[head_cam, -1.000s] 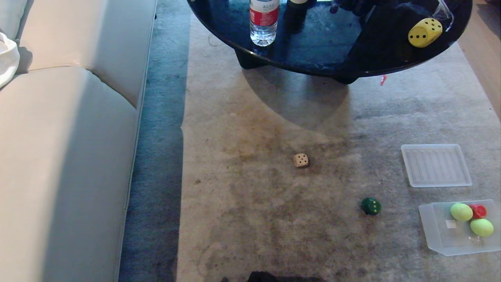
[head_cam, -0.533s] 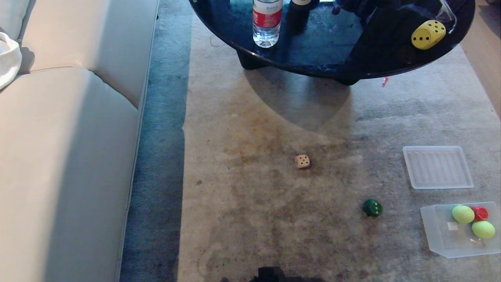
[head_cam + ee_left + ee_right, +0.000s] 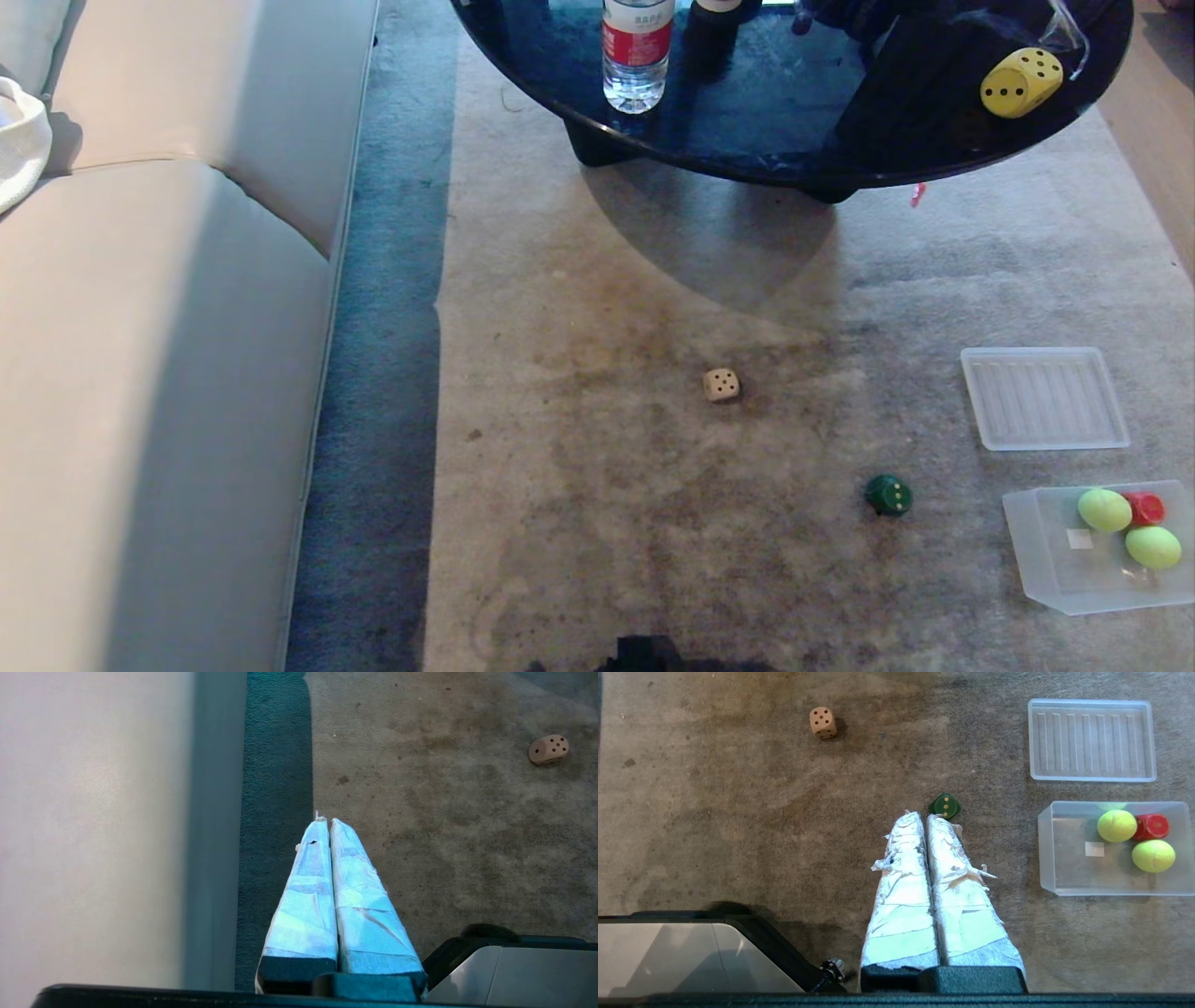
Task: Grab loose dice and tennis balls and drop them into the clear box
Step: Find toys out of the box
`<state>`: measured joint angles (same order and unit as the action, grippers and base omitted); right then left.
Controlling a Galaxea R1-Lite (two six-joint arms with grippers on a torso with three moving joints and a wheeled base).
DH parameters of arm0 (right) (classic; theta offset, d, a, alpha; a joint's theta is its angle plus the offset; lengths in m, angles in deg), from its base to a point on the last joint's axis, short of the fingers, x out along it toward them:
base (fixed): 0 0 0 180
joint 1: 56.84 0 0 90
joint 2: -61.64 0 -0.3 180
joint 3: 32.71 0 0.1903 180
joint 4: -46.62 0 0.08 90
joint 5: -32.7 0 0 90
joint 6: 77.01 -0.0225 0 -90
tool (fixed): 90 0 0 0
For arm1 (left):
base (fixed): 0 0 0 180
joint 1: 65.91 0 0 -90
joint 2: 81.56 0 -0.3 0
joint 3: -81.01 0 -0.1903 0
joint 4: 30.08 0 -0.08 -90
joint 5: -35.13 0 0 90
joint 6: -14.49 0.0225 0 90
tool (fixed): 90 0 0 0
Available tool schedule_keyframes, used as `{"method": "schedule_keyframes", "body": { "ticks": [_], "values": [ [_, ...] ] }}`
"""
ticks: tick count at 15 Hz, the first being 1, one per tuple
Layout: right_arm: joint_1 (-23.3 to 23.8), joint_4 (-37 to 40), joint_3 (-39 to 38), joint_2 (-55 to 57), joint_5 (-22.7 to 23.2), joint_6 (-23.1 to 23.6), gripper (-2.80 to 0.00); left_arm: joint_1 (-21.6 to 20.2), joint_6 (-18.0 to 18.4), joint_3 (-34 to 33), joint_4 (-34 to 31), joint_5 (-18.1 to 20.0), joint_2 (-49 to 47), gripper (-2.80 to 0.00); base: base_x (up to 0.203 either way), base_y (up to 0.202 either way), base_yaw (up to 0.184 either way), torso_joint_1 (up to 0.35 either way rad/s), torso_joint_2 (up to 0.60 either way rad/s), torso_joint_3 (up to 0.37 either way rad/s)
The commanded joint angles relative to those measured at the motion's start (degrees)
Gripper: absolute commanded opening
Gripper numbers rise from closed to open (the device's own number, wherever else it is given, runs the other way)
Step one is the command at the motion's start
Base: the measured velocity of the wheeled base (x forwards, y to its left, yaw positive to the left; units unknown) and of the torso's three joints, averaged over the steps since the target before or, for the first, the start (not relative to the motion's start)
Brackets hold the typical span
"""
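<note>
A beige die [image 3: 720, 385] [image 3: 823, 722] [image 3: 548, 749] lies on the carpet mid-floor. A dark green die [image 3: 888, 495] [image 3: 945, 806] sits nearer, to its right. A yellow die [image 3: 1020, 81] rests on the dark round table. The clear box [image 3: 1036, 551] [image 3: 1064, 858] at the right holds two tennis balls [image 3: 1104, 510] [image 3: 1116, 825] [image 3: 1153, 856] and a red die [image 3: 1145, 508] [image 3: 1151, 826]. My right gripper [image 3: 925, 814] is shut and empty, its tips just short of the green die. My left gripper [image 3: 327, 821] is shut and empty beside the sofa.
A grey sofa [image 3: 159, 355] fills the left side. The dark glass table [image 3: 775, 103] at the back carries a water bottle [image 3: 637, 51]. A flat ribbed clear lid [image 3: 1044, 398] lies on the carpet beyond the box. My base edge [image 3: 644, 653] shows at the bottom.
The whole head view shifted slightly to the right and down early in the second, then held still. The objects themselves have not moved.
</note>
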<state>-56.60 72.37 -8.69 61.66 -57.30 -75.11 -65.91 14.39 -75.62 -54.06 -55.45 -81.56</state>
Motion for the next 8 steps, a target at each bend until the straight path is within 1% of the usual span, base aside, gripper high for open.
{"method": "schedule_keyframes", "body": {
  "ticks": [1, 3, 4, 8],
  "values": [
    [0.0, -0.1, 0.0, 0.0, 0.1, 0.0, -2.8, 0.0, 0.0, 0.0, 0.0, 0.0, 0.0, -2.8, 0.0, 0.0, 0.0, 0.0, 0.0, 0.0],
    [0.0, -0.1, 0.0, 0.0, 0.1, 0.1, -2.8, 0.0, -0.1, -0.1, 0.0, 0.0, 0.0, -2.8, 0.0, 0.0, 0.0, 0.0, 0.0, 0.0],
    [0.0, -0.1, 0.0, -0.1, 0.1, 0.1, -2.8, 0.0, -0.1, 0.0, 0.0, 0.0, 0.0, -2.8, 0.004, 0.005, -0.084, -0.002, 0.0, 0.0],
    [0.0, -0.1, 0.0, -0.1, 0.1, 0.0, -2.8, 0.0, -0.1, 0.0, 0.0, 0.0, 0.0, -2.8, 0.002, 0.01, -0.159, 0.004, 0.0, 0.001]
  ]
}}
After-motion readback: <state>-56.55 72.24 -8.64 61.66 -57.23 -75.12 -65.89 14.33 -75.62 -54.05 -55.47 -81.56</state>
